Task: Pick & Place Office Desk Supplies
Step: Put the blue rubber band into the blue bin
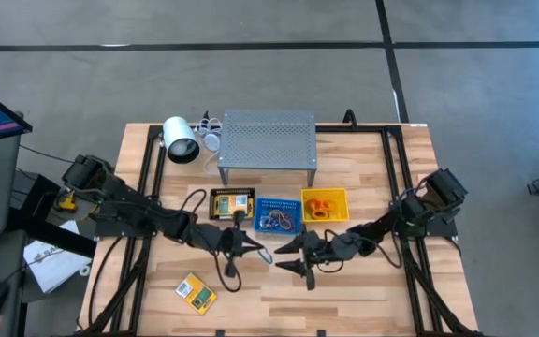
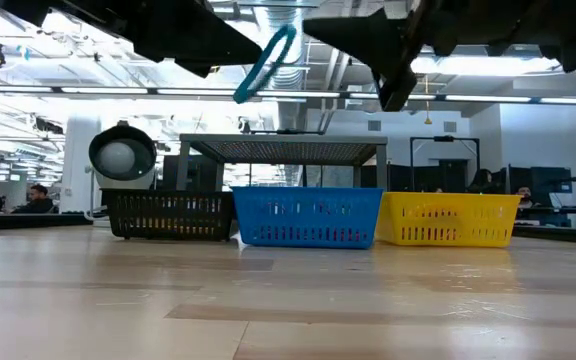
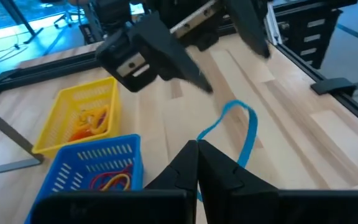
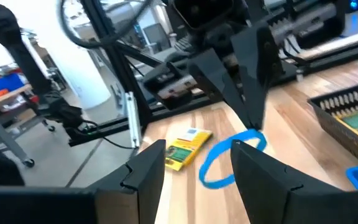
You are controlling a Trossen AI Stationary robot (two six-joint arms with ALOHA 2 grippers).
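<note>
Blue band loop: nearest item, pinched in my left claw, whose fingers were pressed together on its upper part; it hung clear of the table, just in front of the blue basket, likely its destination since that basket already held coloured bands.

Right claw: fingers spread, empty, just short of the loop's free end, seemingly placed to take or steady it.

Yellow-and-green pack: lying loose on the table, near its front edge, unsorted.

Black basket: holding a similar pack.

Yellow basket: orange items inside, kind unclear.

Grey perforated shelf and white lamp: behind the baskets.
</note>
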